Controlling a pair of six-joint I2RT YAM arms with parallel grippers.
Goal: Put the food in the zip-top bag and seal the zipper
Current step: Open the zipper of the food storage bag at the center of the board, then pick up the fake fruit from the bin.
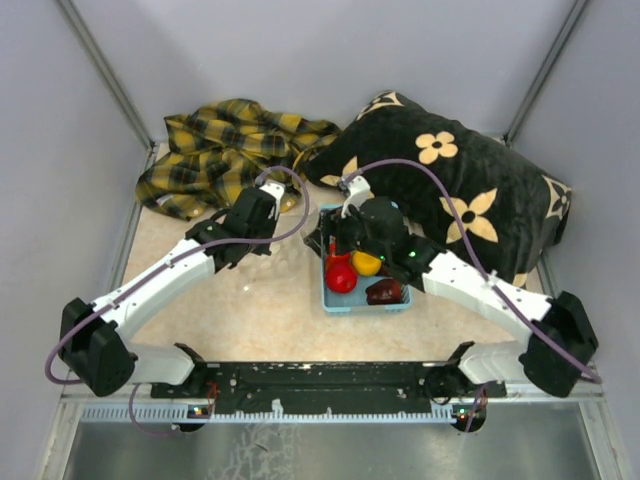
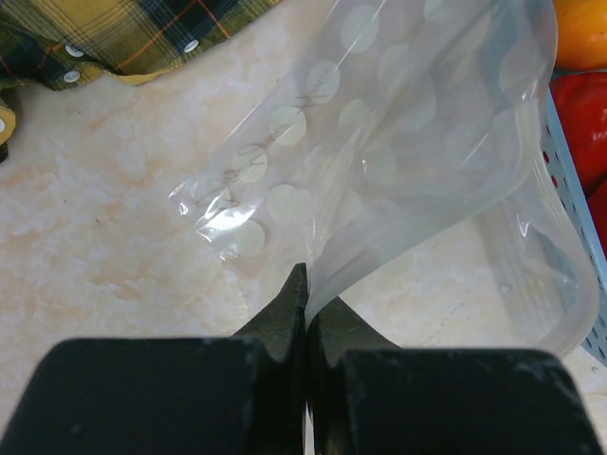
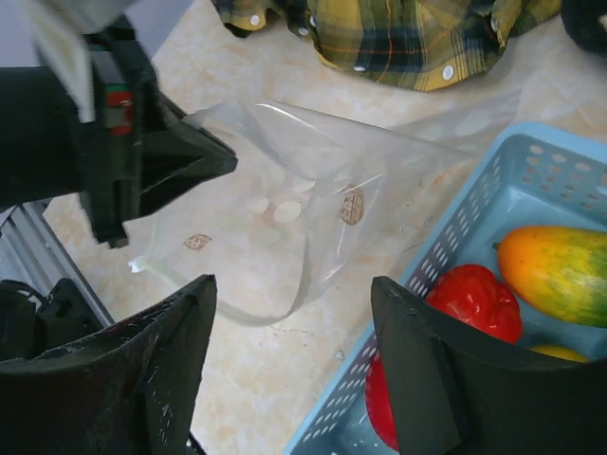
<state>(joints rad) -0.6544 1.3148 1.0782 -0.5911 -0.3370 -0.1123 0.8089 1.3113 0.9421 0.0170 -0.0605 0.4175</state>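
Two black fingers of my left gripper [image 2: 305, 284] are clamping the thin, slick, white-dotted clear plastic zip-top bag [image 2: 379, 142] mid-table. I'm judging the limp film could be slipping free or sagging shut. My right gripper [image 3: 292, 313] is hovering with its fingers spread. Beyond it, glossy rounded toy fruits [image 3: 474, 303] are sitting in the perforated light-blue plastic basket [image 3: 446, 242], just right of the table's centre.

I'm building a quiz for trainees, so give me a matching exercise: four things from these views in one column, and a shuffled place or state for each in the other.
1. zip-top bag
2. basket
3. right gripper
4. plaid shirt

A. crumpled, at the back left
B. open, holding nothing
C. pinched by the left gripper
D. holds the food

Pairs: 1-C, 2-D, 3-B, 4-A
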